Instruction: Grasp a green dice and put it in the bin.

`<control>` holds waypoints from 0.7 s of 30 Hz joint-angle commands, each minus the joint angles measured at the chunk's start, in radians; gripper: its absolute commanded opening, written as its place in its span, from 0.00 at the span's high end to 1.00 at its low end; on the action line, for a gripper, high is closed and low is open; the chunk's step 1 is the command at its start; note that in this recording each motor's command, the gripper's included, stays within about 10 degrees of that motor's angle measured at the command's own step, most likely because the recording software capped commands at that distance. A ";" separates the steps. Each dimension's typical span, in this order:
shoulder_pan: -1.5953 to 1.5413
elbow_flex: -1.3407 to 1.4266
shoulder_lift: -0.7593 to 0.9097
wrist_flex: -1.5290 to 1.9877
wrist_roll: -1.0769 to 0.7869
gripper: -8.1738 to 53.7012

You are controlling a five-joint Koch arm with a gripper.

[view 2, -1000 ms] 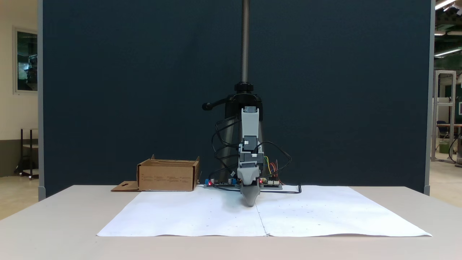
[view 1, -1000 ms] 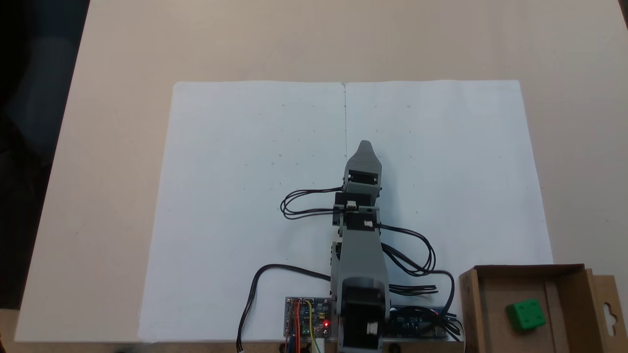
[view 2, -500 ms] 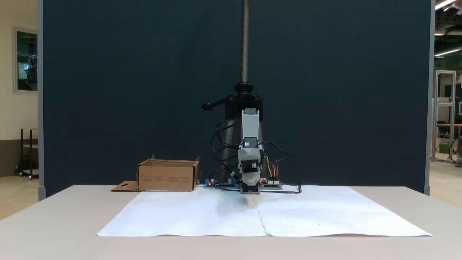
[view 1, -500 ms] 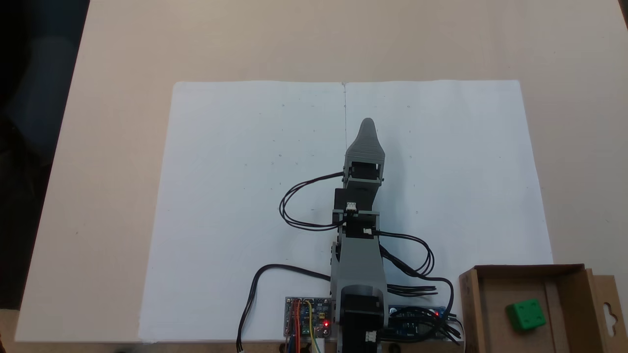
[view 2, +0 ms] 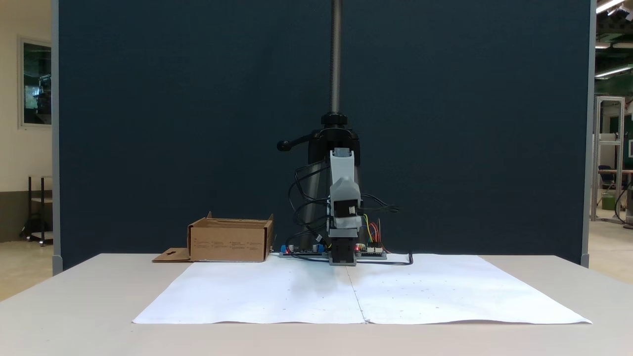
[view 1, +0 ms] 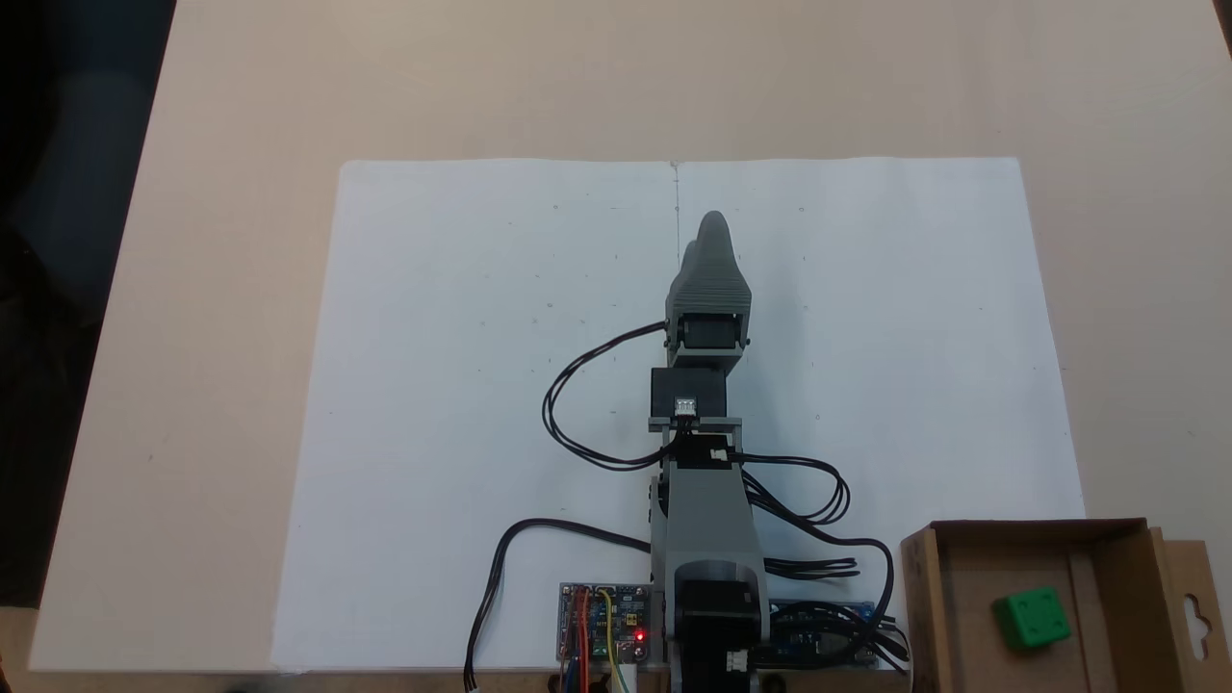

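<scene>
The gripper points out over the white paper along its centre seam in a fixed view, raised off the sheet; its two grey jaws lie nearly one over the other, so whether they are pressed together or slightly parted cannot be told, and nothing shows between them. Behind it the arm folds back toward its base beside the circuit boards and looped black cables. Well apart from the gripper, at the paper's near right corner in a fixed view, stands the bin, an open cardboard box. The green dice lies on its floor, a four-pip face up, near the wall with the hang-hole flap. The tabletop carries everything.
</scene>
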 commanded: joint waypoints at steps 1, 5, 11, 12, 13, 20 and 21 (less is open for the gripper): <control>-0.006 0.066 0.112 -0.168 0.005 0.14; -0.005 0.066 0.114 -0.176 0.006 0.14; -0.005 0.066 0.112 -0.175 0.005 0.14; -0.005 0.066 0.112 -0.175 0.005 0.14; -0.005 0.066 0.112 -0.173 0.005 0.14; 0.002 0.066 0.110 -0.156 0.002 0.14; 0.009 0.064 0.109 -0.153 0.002 0.14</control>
